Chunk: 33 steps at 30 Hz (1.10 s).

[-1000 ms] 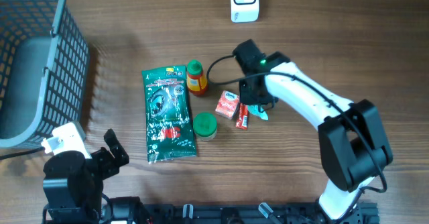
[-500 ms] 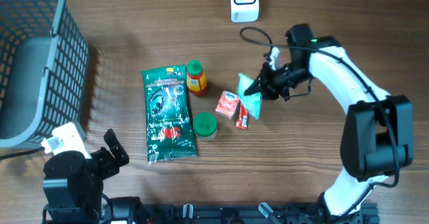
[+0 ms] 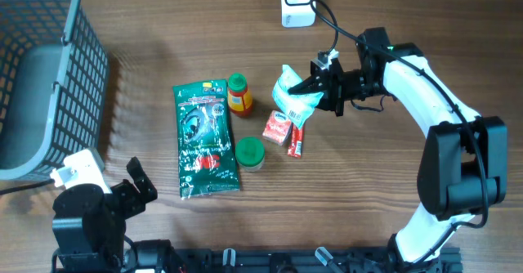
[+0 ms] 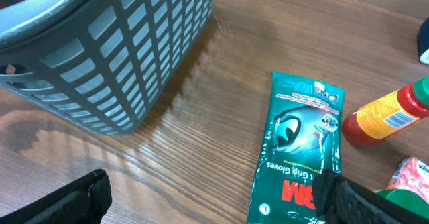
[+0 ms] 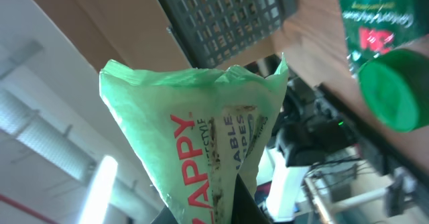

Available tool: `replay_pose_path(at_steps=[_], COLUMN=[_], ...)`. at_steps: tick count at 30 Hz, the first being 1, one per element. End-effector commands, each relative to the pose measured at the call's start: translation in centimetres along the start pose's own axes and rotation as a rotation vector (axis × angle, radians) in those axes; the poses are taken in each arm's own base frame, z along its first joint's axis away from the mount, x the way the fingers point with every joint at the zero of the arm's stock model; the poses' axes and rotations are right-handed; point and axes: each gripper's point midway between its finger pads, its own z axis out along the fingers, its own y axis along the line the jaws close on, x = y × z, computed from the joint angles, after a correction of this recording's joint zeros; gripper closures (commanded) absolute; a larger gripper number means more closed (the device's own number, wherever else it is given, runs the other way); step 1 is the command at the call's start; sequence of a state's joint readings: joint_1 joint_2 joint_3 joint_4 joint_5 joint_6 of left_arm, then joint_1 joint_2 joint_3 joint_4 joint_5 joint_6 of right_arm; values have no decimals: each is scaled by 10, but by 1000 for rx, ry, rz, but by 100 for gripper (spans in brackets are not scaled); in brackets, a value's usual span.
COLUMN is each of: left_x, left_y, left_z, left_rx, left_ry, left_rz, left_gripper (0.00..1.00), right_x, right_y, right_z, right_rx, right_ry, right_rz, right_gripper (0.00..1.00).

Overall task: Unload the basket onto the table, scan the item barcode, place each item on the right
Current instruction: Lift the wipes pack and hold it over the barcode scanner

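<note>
Overhead, we see the right gripper (image 3: 317, 89) pinching a pale green packet (image 3: 291, 99) by one edge, its jaws pressed close on the wrapper. The packet is raised off the wooden table (image 3: 163, 36) and tilted, a little toward 1 o'clock from the table's middle. The white scanner (image 3: 297, 1) stands at the 12 o'clock edge, apart from the packet.

At the packet's 6 o'clock lie a small red-and-white carton (image 3: 278, 129) and a red stick pack (image 3: 296, 142), touching each other. At the carton's 9 o'clock are an orange bottle (image 3: 239, 94), a green-lidded jar (image 3: 249, 152) and a dark green glove pack (image 3: 204, 138) lying flat. A grey basket (image 3: 78, 77) fills the 10 o'clock corner.

Our left gripper (image 3: 143, 181) waits at 7 o'clock, fingers spread wide, holding nothing.

From the right wrist, we read red letters "APPY" on the packet.
</note>
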State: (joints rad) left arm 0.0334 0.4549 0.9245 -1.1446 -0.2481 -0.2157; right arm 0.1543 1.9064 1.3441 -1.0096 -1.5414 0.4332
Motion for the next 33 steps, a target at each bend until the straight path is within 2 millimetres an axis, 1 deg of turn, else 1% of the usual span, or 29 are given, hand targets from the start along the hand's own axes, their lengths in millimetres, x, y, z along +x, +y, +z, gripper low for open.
replay_pose_path(at_steps=[1,4,15,16,17,20,22,24,26,28,30,32,33], left_x=[-1,-1,-1,-1,-1,-1,-1,-1,-1,-1,-1,-1,-1], left_y=[-2,-2,-2,-2,-2,-2,-2,-2,-2,-2,-2,-2,-2], left_z=[-1,-1,-1,-1,-1,-1,-1,-1,-1,-1,-1,-1,-1], left_rx=[10,10,10,10,10,10,10,10,10,10,10,10,10], left_ry=[-3,-3,-3,-3,-3,-3,-3,-3,-3,-3,-3,-3,-3], left_rz=[4,4,4,4,4,4,4,4,4,4,4,4,4], left_gripper=[0,0,0,0,0,0,0,0,0,0,0,0,0], right_x=[7,7,7,6,5,-3,-13,-30,-51,-63,-73,-80,-81], right_y=[21,21,21,22,23,24,10,-16,-46,-60,-62,-53,-47], right_z=[-2,-2,-2,-2,-3,-5,-5,-11,-29,-47,-63,-71,-71], right_rx=[-73,-72,-72,-73,-75,-63,37,236,487,652,769,826,827], right_ry=[37,40,40,38,34,10,-34,-119,-229,-307,-376,-409,-415], right_rz=[136,214,207,143,35,-363,-418,-437,-434,-445,-499,-600,-649], right_gripper=[96,96,96,96,96,96,96,95,96,96,96,96,95])
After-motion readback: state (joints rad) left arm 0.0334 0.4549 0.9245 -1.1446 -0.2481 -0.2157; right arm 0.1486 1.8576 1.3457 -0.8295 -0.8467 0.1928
